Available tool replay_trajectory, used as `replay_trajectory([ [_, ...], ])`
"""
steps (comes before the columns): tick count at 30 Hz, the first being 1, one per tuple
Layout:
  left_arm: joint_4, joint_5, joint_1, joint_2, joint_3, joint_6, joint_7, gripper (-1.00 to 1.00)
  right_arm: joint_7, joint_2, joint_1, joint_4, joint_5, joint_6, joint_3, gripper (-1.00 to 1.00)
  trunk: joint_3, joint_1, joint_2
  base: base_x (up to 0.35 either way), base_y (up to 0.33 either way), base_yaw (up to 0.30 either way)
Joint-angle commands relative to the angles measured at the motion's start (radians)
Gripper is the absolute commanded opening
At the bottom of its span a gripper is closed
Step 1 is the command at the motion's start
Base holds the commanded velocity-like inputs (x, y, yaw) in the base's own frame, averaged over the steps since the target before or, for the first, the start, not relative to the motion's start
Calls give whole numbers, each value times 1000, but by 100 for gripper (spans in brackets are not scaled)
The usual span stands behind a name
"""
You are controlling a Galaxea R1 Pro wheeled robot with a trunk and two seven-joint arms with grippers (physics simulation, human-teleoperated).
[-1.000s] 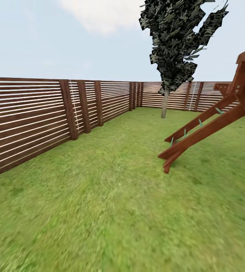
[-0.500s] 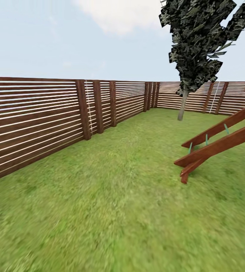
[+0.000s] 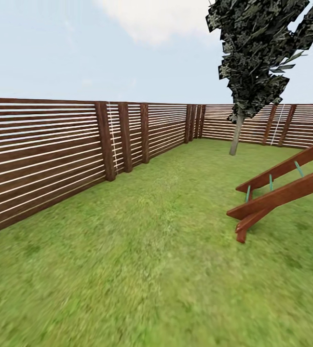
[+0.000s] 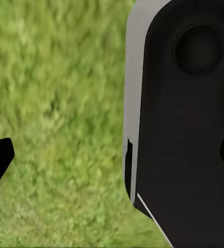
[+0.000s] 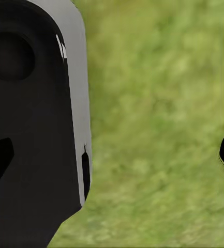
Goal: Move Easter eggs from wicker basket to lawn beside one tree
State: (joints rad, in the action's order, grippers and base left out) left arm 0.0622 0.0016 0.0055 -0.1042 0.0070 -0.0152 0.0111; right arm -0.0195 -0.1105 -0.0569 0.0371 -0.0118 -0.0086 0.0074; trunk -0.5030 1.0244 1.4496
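Bright, even daylight with no clear source and almost no cast shadows. The lawn [image 3: 142,270] smears into soft blur near the camera, while the fence [image 3: 45,149] stays crisp. Both wrist views show grass soft and unfocused.

fence [image 3: 45,154] left, ladder [image 3: 281,190] right, tree [image 3: 252,62] behind ladder
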Motion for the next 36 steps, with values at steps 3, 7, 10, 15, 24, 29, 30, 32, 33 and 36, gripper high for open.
replay_trajectory([
  [3, 2, 0, 1, 0, 1, -2, 1, 100, -2, 0, -1, 3, -1, -1, 1, 100, -1, 1, 0, 335, 0, 0],
  [7, 2, 0, 1, 0, 1, -2, 1, 100, -2, 0, -1, 3, -2, -1, 0, 100, -1, 1, 0, 335, 0, 0],
  [10, 2, 0, 1, 0, 1, -2, 1, 100, -2, 0, -1, 3, -2, -1, 1, 100, -1, 1, 0, 335, 0, 0],
  [15, 2, 0, 1, 0, 1, -2, 1, 100, -2, 0, -1, 3, -1, -1, 1, 100, -1, 1, 0, 335, 0, 0],
  [24, 2, 0, 1, 0, 1, -2, 1, 100, -2, 0, -1, 3, -1, -1, 1, 100, -1, 1, 0, 335, 0, 0],
  [29, 2, 0, 1, 0, 1, -2, 1, 100, -2, 0, -1, 2, -1, -1, 1, 100, -1, 1, 0, 335, 0, 0],
  [30, 2, 0, 1, 0, 1, -2, 1, 100, -2, 0, -1, 2, -1, -1, 1, 100, -1, 1, 0, 335, 0, 0],
  [32, 2, 0, 1, 0, 1, -2, 1, 100, -2, 0, -1, 2, 0, -1, 1, 100, -1, 1, 0, 335, 0, 0],
  [33, 2, 0, 1, 0, 1, -2, 1, 100, -2, 0, -1, 3, 0, -1, 1, 100, -1, 1, 0, 335, 0, 0],
  [36, 2, 0, 1, 0, 1, -2, 1, 100, -2, 0, -1, 3, 0, -1, 1, 100, -1, 1, 0, 335, 0, 0],
])
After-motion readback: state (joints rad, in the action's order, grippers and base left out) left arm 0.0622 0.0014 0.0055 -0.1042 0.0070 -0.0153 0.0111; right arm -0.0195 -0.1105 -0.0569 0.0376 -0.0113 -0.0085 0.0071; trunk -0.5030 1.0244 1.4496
